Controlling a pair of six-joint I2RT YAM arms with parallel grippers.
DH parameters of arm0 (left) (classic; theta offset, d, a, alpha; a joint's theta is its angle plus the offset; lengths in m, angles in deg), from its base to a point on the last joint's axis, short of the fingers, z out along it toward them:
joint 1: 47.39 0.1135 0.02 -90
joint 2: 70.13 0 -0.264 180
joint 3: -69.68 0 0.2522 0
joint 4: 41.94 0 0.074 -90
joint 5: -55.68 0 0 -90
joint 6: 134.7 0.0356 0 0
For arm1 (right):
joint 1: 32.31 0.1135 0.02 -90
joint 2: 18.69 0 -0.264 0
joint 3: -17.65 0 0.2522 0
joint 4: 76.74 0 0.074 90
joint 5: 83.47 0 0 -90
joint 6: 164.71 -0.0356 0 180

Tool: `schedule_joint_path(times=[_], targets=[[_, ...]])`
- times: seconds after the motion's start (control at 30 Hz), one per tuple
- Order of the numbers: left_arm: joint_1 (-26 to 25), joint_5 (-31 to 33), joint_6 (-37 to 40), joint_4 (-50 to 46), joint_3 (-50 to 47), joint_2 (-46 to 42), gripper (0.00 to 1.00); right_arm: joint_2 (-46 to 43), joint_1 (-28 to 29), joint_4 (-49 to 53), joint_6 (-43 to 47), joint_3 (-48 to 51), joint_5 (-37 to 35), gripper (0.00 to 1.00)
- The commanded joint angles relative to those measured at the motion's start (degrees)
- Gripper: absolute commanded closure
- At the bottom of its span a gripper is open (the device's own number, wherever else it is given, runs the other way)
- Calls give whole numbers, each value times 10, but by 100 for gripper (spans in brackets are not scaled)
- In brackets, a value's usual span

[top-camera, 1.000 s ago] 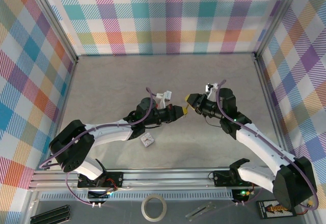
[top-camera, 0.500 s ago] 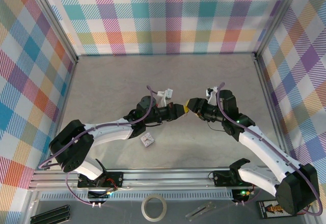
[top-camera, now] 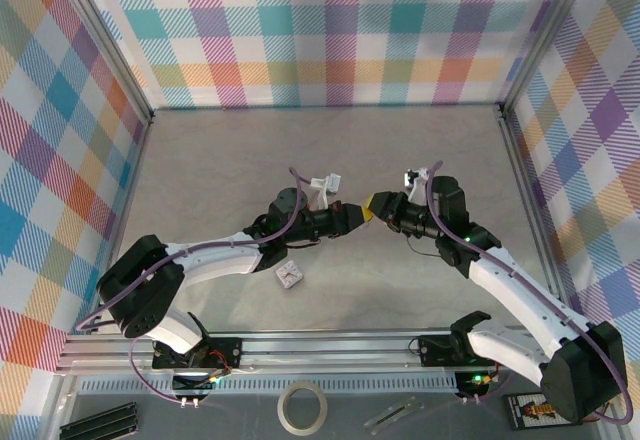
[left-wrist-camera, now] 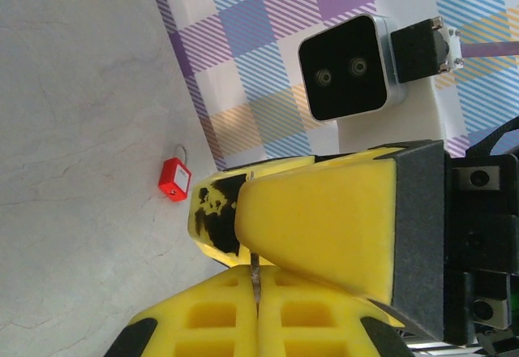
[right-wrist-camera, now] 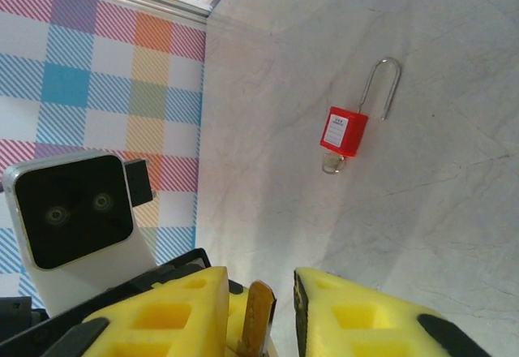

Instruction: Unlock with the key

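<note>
Pinches the key [left-wrist-camera: 254, 272] in the left gripper [top-camera: 355, 218], jaws shut tight on the blade. Straddles that blade with the right gripper [top-camera: 372, 203], fingers [right-wrist-camera: 349, 308] parted, gap on one side. Shows the red padlock [right-wrist-camera: 344, 130] lying flat on the table [top-camera: 220, 160], well apart from both.

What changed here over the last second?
The right tool moved only slightly, staying close to the left tool; the key now sits between its parted jaws. The left tool, shut on the key, and the small white block stayed put.
</note>
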Motion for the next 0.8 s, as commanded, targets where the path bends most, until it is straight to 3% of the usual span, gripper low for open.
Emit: schedule_joint_path(times=[0.0, 0.2, 0.6, 0.77], targets=[[-11, -22, 6, 52, 20, 2, 100, 4, -3, -22, -11, 10, 12, 77], [-12, -6, 17, 49, 11, -9, 100, 2, -5, -31, -38, 17, 14, 100], [-15, 60, 26, 105, -22, -35, 100, -10, -5, -99, -137, 77, -10, 100], [-28, 72, 3, 155, -31, -23, 90, -9, -4, -108, -151, 77, -26, 100]])
